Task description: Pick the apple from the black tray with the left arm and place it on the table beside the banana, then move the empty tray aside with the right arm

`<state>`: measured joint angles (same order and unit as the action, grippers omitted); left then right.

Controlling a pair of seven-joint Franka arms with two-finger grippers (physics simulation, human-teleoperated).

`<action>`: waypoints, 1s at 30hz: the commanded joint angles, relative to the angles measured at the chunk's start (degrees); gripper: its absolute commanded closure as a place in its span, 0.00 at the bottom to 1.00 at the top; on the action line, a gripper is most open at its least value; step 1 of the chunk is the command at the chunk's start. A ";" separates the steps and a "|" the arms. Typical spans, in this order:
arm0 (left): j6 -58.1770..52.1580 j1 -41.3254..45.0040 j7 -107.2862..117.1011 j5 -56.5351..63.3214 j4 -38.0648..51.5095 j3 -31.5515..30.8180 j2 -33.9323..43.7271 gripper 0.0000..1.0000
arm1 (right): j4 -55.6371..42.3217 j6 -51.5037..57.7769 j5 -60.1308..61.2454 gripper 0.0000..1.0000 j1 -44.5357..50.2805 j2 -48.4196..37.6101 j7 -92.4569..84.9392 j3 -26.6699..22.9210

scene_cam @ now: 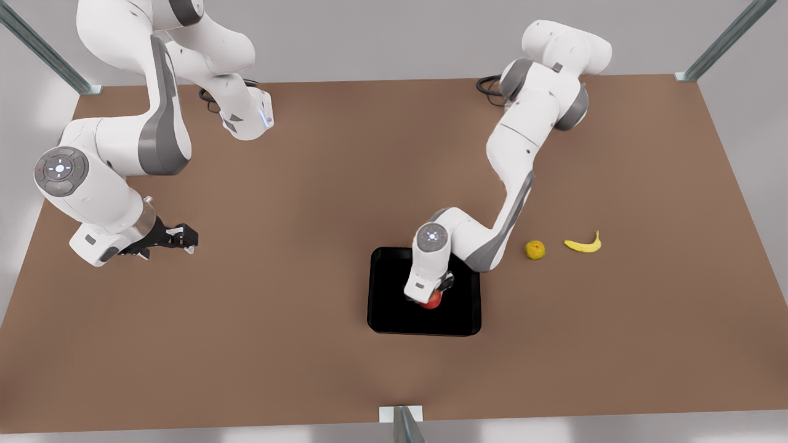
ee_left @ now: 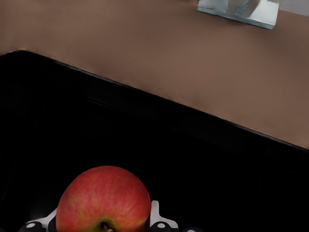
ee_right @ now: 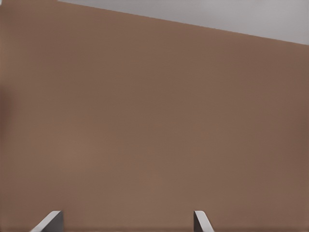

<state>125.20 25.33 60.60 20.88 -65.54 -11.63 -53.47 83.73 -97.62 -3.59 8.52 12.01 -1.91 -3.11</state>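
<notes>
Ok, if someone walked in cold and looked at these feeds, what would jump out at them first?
The red apple in the black tray near the table's middle, with the left end effector down around it, fingers either side. Next, the banana and a small yellow-green fruit on the bare table toward the front view's right. The right end effector waits open over the table at the front view's left.

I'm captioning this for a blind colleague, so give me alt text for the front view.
The left gripper reaches down onto a red apple in a black tray on a brown table. To the front view's right lie a small yellow-green fruit and a banana. The right gripper waits open at the front view's left.
</notes>
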 commanded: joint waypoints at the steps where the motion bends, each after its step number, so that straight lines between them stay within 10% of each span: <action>1: -8.48 -2.91 -11.73 -3.91 0.07 -0.14 2.66 0.24 | -0.06 0.06 0.08 0.00 0.00 -0.06 -0.02 -0.05; 9: -7.70 -28.31 -59.10 -10.68 -10.47 -0.14 10.31 0.23 | -1.20 -0.11 0.43 0.00 10.11 0.81 21.41 0.04; 12: -6.46 -29.46 -61.04 -10.60 -12.85 -0.06 8.56 0.18 | -1.20 -0.90 1.39 0.00 12.48 2.93 21.25 1.18; 13: -6.46 -29.46 -61.04 -10.51 -12.77 -0.06 7.94 0.00 | -1.20 -1.08 4.21 0.00 13.54 4.77 24.58 1.27; 17: -7.34 -29.46 -60.52 -10.77 -11.28 -0.14 8.90 0.00 | -1.20 -12.76 4.56 0.00 16.61 13.38 37.33 1.88; 19: -27.28 -29.37 -61.22 -12.79 0.59 -3.22 17.77 0.00 | -2.25 -19.18 4.56 0.00 18.11 17.07 44.62 1.97; 21: -17.26 -32.36 -61.14 -14.46 -25.07 -3.04 38.70 0.00 | -3.05 -21.12 4.65 0.00 18.20 19.19 45.15 2.06; 30: -40.21 -35.44 -63.85 -20.44 -14.61 0.73 37.56 0.00 | -2.70 -29.91 7.55 0.00 21.97 26.13 47.09 2.06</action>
<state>94.06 -10.27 11.90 3.45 -80.04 -11.93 -15.98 81.07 -121.75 3.13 30.18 37.65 27.57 -1.05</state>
